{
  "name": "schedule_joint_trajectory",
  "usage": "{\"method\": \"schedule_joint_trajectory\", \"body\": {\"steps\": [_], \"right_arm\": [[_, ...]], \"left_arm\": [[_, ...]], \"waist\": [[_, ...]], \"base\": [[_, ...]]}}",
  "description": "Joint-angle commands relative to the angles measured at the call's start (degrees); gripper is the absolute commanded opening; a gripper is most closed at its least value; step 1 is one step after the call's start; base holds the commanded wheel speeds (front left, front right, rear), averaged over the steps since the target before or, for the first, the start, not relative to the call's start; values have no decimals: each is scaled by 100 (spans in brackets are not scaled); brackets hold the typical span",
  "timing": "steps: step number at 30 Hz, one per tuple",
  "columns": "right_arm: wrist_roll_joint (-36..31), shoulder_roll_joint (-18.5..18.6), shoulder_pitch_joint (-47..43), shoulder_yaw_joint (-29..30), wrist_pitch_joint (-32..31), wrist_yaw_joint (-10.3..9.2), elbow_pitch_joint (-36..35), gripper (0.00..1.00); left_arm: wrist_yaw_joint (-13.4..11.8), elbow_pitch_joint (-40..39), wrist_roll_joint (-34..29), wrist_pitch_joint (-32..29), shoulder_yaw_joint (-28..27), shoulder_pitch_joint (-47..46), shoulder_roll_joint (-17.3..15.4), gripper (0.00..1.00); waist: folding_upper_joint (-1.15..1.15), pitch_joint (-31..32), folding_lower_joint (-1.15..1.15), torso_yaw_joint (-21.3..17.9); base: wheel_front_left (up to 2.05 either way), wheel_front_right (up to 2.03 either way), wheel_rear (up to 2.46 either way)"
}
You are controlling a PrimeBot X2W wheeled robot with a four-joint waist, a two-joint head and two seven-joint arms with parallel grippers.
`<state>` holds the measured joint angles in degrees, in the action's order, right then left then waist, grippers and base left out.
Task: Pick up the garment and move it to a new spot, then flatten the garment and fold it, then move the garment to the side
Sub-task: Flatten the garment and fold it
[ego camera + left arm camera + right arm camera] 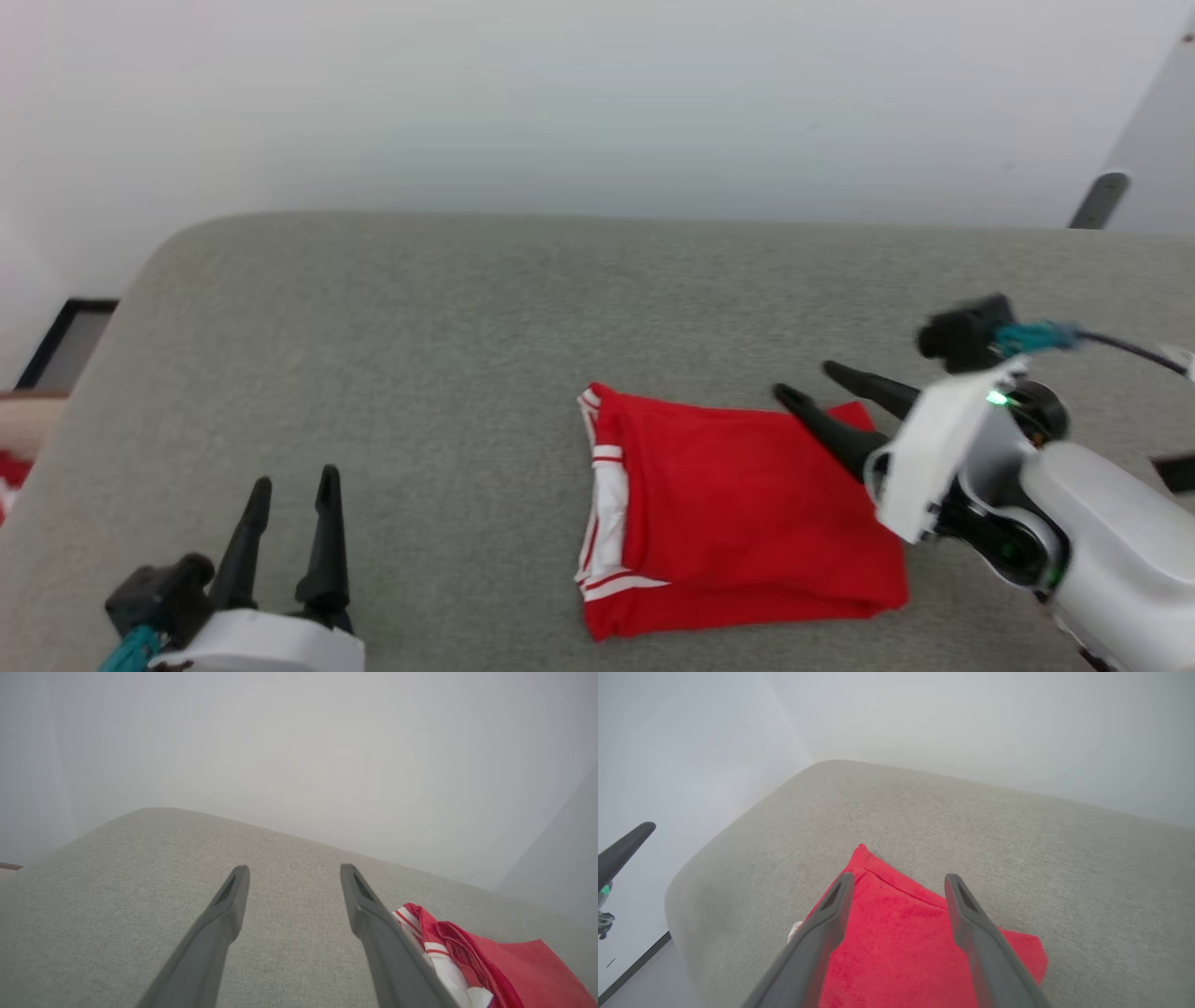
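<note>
Pointing across the garment (738, 504), right hand (805, 378) spread.

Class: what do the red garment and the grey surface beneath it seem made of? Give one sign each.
The garment: probably soft matte knit fabric; fuzzy texture, limp folded layers. The surface: seemingly matte woven upholstery cloth over padding; fine speckled weave, rounded corner. Fibres cannot be told.

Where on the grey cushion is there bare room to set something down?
Free: the wide stretch between the left claw and the garment, and the far band along the wall. Crowded: the right side, with the right claw over the garment.
</note>
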<state>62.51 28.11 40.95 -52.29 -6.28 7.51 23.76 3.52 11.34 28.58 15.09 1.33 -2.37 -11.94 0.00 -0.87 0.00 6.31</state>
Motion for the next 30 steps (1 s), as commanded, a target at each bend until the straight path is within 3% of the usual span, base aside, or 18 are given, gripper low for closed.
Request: {"method": "schedule_joint_trajectory", "body": {"steps": [1, 17, 25, 30], "right_arm": [[-24, 109, -155, 67, 238, -5, -47, 100], [46, 895, -1407, 823, 1927, -5, -49, 100], [-104, 1053, -2235, 1632, 2141, -4, -94, 100], [-281, 951, -2776, 2273, 2147, -5, -280, 100]], "left_arm": [[8, -30, -59, 2, -34, 119, -31, 100], [29, -248, -131, 1, -321, 656, -169, 100], [10, -318, -154, 1, -460, 863, -236, 100], [34, -367, -109, 1, -560, 917, -242, 100]], "waist": [[0, 157, 0, -254], [0, 337, 0, -844], [0, 400, 0, -925], [0, 415, 0, -943]], "base": [[0, 0, 0], [0, 0, 0], [0, 0, 0], [0, 0, 0]]}}
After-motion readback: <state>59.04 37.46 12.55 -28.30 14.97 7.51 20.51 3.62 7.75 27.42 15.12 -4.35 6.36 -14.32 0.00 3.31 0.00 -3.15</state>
